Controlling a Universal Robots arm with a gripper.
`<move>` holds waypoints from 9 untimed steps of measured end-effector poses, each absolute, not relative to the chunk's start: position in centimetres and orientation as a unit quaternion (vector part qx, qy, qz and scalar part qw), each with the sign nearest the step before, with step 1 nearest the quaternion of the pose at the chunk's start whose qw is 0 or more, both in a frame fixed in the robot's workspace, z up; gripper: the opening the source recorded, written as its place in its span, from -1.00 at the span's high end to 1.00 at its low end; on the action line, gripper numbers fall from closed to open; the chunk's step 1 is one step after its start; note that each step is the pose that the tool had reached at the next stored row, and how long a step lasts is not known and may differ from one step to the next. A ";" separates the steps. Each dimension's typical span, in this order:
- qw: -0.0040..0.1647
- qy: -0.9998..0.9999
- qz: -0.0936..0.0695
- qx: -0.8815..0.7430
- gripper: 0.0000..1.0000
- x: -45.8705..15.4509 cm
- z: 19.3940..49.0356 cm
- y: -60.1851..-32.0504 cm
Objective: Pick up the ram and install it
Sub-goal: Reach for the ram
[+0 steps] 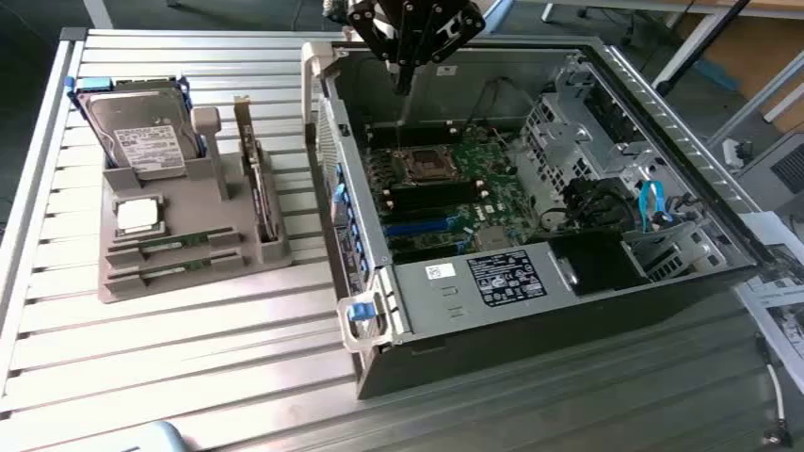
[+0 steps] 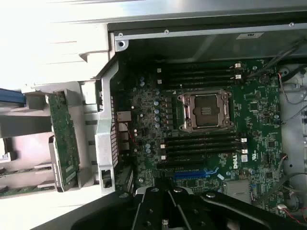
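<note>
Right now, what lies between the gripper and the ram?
In the exterior view, the case wall and the upright card stand between gripper and ram.

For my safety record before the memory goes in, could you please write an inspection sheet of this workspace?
Surface: slatted metal table, carrying the holder and the case.
Job's things: two ram sticks lie in the grey holder; computer case open, memory slots empty.
Clutter: hard drive, processor chip and expansion card in the same holder.
Gripper: gripper above the open case, fingers shut, nothing seen between them.
Cables: blue cable inside the case.
Surroundings: metal frames beyond the table.
</note>
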State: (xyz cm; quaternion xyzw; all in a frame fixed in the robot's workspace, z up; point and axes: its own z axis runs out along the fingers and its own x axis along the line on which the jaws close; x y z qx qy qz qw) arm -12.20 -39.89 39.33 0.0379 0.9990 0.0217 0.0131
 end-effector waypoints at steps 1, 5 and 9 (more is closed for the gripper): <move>0.013 0.999 0.022 0.038 0.79 -12.2 39.3 -39.9; 0.013 0.999 0.022 0.038 0.79 -12.2 39.3 -39.9; 0.013 0.999 0.022 0.038 0.79 -12.3 39.3 -39.9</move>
